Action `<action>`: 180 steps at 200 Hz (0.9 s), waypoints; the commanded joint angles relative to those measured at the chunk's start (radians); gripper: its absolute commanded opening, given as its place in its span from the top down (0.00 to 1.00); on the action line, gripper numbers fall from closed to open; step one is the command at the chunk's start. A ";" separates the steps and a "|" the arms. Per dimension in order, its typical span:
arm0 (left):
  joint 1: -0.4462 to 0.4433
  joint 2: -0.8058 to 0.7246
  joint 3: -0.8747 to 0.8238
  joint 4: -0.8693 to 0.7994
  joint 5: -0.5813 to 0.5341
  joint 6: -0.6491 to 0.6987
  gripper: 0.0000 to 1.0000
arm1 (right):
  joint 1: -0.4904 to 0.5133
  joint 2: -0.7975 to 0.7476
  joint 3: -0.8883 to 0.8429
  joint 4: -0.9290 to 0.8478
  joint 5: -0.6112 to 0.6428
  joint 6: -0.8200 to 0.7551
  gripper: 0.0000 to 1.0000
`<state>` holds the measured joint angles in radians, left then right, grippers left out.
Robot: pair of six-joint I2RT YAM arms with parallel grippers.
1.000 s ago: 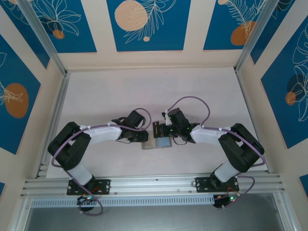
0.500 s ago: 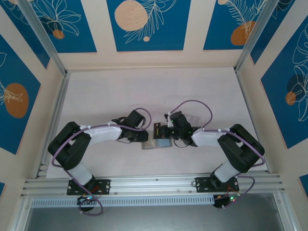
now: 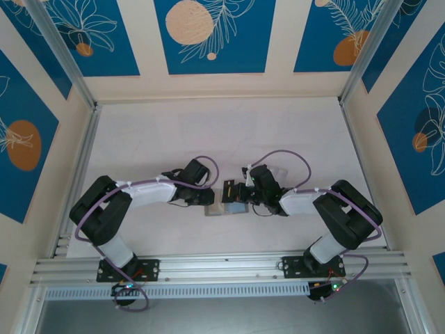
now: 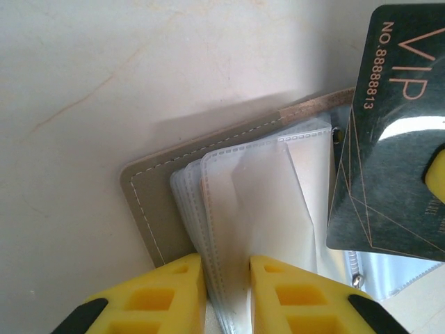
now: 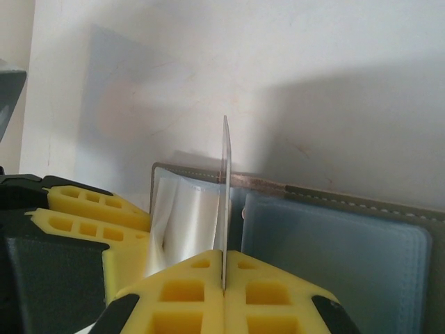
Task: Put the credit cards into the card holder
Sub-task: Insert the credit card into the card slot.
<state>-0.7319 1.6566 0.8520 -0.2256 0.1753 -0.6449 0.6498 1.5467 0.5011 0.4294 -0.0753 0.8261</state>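
Though not fully closed, left gripper (image 4: 226,271): clamped on the card holder (image 4: 149,202) by a few of its clear sleeves (image 4: 264,188), with only a narrow gap, filled by the plastic.
Card holder: lying open on the pale surface (image 4: 104,83) between the two grippers, toward the near side; grey stitched cover underneath, sleeves fanned up out of the left gripper's pinch, bluish-grey pockets flat on the right-hand half.
Credit card (image 4: 389,139): dark, lettered "VIP NO.88888813", held upright over the open holder, just right of the pinched sleeves; edge-on from the right wrist, standing over the fold between lifted sleeves and flat pockets.
Right gripper (image 5: 224,261): pressed tight together on one end of the credit card, nothing else in its grasp.
Hard to make out: card's lower corner cut off at the left wrist view's edge; card face unreadable edge-on; cannot tell whether the card's far edge touches or enters a sleeve; from above, holder mostly covered by both grippers.
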 commanded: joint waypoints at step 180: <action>-0.015 0.052 -0.065 -0.089 -0.010 0.003 0.84 | -0.069 -0.042 -0.042 0.020 -0.159 0.085 1.00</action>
<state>-0.7315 1.6573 0.8486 -0.2111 0.1825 -0.6476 0.5892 1.4940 0.4744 0.3912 -0.1787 0.8730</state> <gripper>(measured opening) 0.165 0.064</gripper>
